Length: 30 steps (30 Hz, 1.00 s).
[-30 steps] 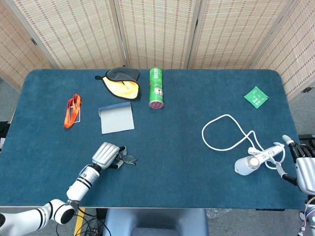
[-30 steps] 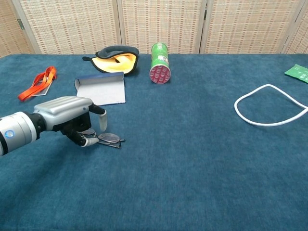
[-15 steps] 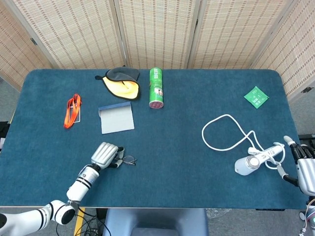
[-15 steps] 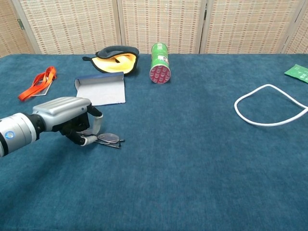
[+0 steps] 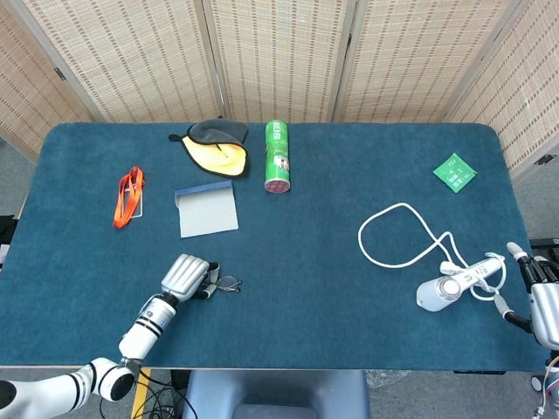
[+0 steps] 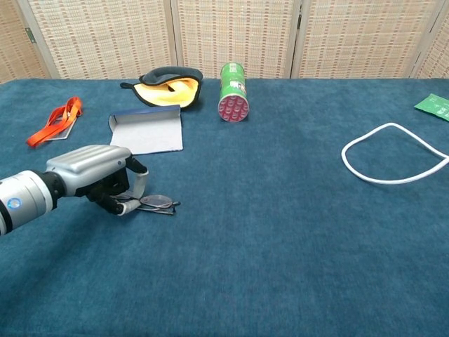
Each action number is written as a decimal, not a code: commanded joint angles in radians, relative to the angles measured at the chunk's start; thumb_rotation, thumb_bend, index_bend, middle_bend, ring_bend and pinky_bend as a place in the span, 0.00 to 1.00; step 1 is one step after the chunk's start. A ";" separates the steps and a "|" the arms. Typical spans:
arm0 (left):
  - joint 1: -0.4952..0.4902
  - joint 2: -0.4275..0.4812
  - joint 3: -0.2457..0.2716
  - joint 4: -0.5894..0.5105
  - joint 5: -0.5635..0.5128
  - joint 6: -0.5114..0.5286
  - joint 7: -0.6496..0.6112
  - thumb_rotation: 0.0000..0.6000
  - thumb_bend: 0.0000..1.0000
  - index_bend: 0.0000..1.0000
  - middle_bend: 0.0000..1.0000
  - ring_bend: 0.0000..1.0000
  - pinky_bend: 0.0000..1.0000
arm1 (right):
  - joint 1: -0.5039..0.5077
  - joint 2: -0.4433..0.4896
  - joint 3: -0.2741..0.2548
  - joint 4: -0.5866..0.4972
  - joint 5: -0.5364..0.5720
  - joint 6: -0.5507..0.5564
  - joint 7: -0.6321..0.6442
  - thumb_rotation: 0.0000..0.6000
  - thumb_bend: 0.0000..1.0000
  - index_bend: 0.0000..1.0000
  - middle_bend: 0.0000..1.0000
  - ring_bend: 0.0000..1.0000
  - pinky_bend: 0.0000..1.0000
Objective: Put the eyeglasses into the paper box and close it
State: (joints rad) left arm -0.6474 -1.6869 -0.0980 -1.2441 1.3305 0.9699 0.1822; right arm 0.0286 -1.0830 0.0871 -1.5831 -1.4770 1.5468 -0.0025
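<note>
A long table (image 5: 288,332) covered in deep blue, felt-like cloth fills both views, with woven screens standing behind its far edge. Near the front edge toward the left corner, the silver left hand (image 5: 185,276) lies low on the cloth, its fingers curled over one end of the eyeglasses (image 6: 156,203), which rest folded and flat on the cloth with thin dark rims and clear lenses; whether the fingers actually grip the frame cannot be told. Farther back, close to the hand, sits the paper box (image 5: 207,209), a flat, pale grey-blue rectangle with a darker far rim. A narrow strip of bare cloth runs between hand and box, and a wide stretch across the table's middle. Along the far edge lie a soft black-and-yellow pouch (image 5: 217,147) and a green cylindrical can (image 5: 278,156) on its side. An orange lanyard (image 5: 128,195) lies toward the left edge, a green card (image 5: 455,170) near the far right corner. A looping white cable (image 5: 395,234) leads to a white device (image 5: 450,286) near the right edge, where the right hand (image 5: 543,299) hovers, fingers apart, holding nothing.
</note>
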 commanded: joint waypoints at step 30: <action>-0.177 -0.108 -0.253 0.366 -0.202 -0.106 -0.107 1.00 0.49 0.70 1.00 0.95 1.00 | -0.009 0.002 0.008 -0.026 0.005 0.016 -0.050 1.00 0.28 0.10 0.24 0.36 0.24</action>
State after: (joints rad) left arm -0.7917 -1.7652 -0.3335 -0.9354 1.1529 0.9023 0.0908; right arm 0.0210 -1.0824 0.0950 -1.6076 -1.4720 1.5607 -0.0502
